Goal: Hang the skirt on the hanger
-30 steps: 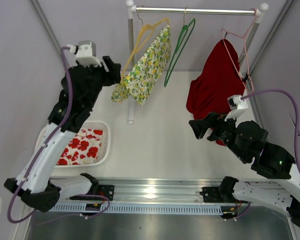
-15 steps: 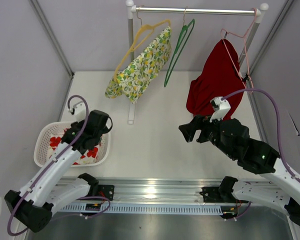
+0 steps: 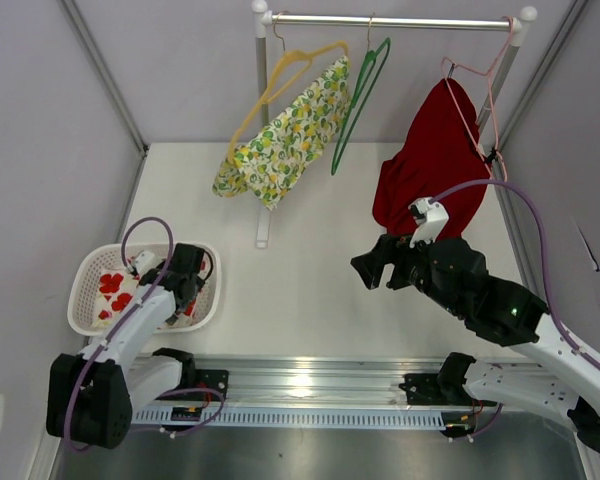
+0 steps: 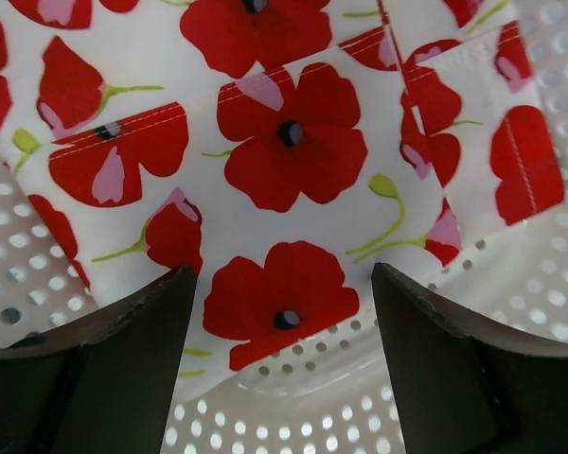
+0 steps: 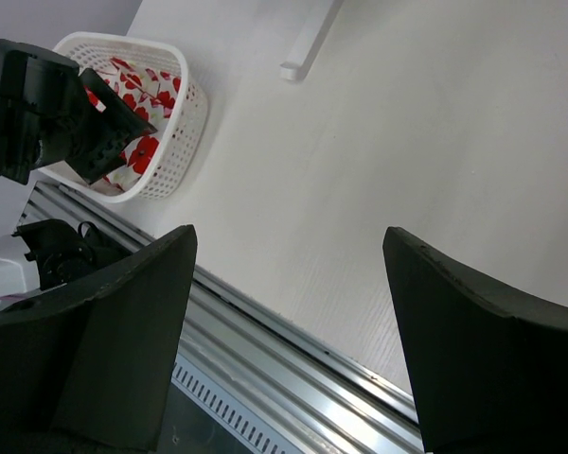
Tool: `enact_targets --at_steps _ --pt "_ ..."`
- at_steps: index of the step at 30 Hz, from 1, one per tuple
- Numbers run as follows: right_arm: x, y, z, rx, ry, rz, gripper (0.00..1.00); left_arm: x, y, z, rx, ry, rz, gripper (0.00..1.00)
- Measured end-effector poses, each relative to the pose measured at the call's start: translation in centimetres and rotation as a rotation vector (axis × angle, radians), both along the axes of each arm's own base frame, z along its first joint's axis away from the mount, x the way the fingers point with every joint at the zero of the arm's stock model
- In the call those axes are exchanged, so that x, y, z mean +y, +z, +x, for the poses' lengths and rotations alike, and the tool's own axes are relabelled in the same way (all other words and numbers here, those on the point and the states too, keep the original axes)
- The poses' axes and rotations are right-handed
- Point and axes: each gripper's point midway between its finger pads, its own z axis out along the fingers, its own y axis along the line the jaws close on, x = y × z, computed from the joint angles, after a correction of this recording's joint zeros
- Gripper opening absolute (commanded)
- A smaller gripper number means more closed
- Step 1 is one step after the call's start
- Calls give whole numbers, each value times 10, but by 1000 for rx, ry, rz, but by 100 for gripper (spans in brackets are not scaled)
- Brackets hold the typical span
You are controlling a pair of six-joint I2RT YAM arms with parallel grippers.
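Note:
The skirt [image 3: 110, 290], white with red poppies, lies crumpled in a white perforated basket [image 3: 88, 262] at the table's left. My left gripper [image 3: 183, 292] is down inside the basket at its right end. In the left wrist view it [image 4: 284, 274] is open, and its jaws straddle the skirt's edge [image 4: 284, 142] and the basket wall [image 4: 303, 407] without holding either. An empty green hanger [image 3: 358, 95] hangs on the rail [image 3: 390, 20]. My right gripper [image 3: 365, 268] is open and empty over the table's middle; its wrist view [image 5: 289, 232] shows bare tabletop between the jaws.
A yellow hanger [image 3: 280, 75] carries a lemon-print garment [image 3: 280, 140] at the rail's left. A pink hanger [image 3: 485, 80] carries a red garment [image 3: 430, 165] at the right. The rail's white post foot [image 3: 263, 235] stands on the table. A metal rail [image 3: 300, 385] runs along the near edge.
My left arm came down from beside the lemon-print garment into the basket. My right gripper shifted a little left. The lemon-print garment swung slightly.

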Motion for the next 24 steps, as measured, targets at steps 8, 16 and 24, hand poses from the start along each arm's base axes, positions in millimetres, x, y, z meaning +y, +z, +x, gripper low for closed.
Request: enact_targets --at_steps 8,16,24 --pt "0 -2 0 5 3 0 84 3 -28 9 21 45 -48 74" --pt "1 -2 0 9 11 4 75 7 -26 25 -34 49 -78 4" --pt "3 -2 0 11 20 6 74 8 1 28 -67 10 -80 0"
